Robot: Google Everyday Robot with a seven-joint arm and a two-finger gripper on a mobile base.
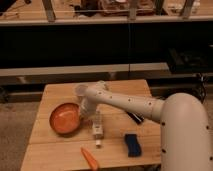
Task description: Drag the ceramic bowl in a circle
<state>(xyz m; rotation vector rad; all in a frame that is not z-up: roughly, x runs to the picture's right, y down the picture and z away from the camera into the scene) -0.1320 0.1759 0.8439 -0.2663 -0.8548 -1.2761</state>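
The ceramic bowl [65, 118] is a wide, shallow orange dish with a darker rim, lying on the left part of the wooden table [60, 155]. My white arm reaches from the lower right across the table and bends down at the bowl's right edge. My gripper [83, 113] is at the bowl's right rim, touching or just over it; the wrist hides the contact.
A small clear cup [80, 90] stands just behind the wrist. A small white object [97, 129] stands right of the bowl. An orange carrot-shaped piece [90, 158] lies near the front edge, a blue block [132, 144] to its right, and a dark item [135, 118] under the arm.
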